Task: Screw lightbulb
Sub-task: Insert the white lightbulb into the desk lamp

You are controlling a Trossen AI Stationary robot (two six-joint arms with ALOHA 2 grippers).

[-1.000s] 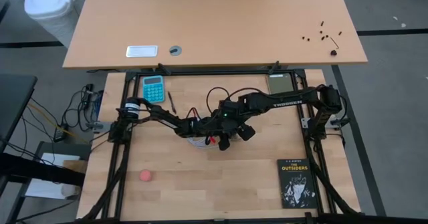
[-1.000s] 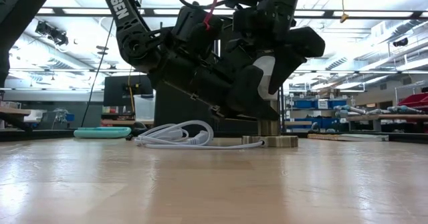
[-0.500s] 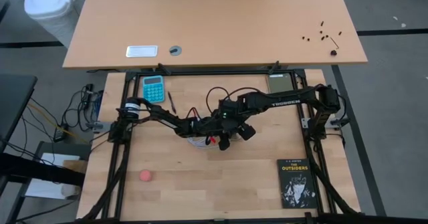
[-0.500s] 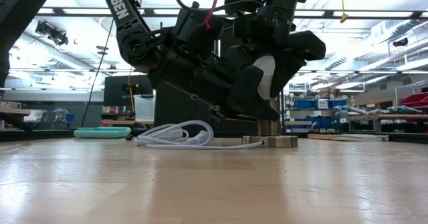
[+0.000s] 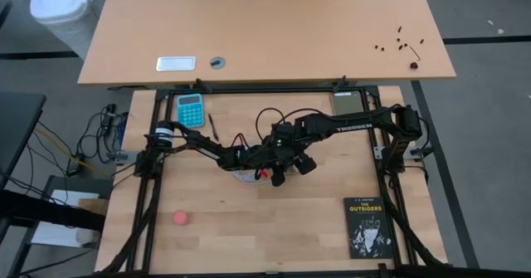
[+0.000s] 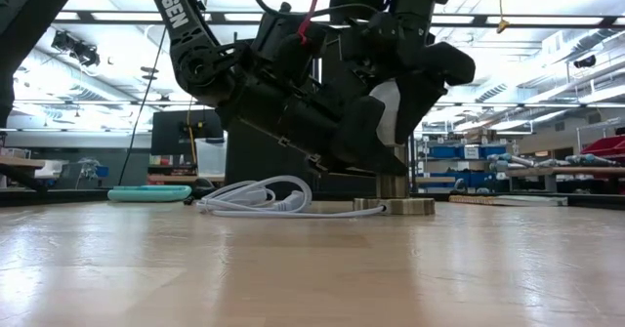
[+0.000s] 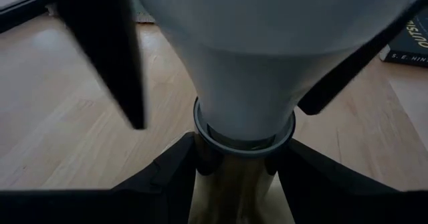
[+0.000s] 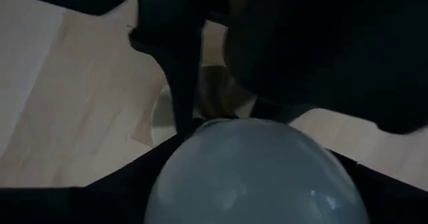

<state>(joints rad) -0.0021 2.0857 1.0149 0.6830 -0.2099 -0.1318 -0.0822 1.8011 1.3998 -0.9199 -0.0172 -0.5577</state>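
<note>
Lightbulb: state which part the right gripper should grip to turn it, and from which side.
Grip the lightbulb on its wide frosted globe, from above. It stands upright, its narrow neck seated in the socket, where the left gripper flanks the brass collar, so only the globe is free. The right gripper already straddles it.

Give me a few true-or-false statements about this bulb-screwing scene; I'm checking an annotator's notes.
1. The lightbulb stands upright over the brass socket. True.
2. The right gripper is still part open around the lightbulb. True.
3. A white cord lies on the table beside the socket. True.
4. The book lies under the left arm. False: it lies apart, near the right arm's side.
5. The red ball sits on the calculator. False: it rests on bare table, far from it.
</note>
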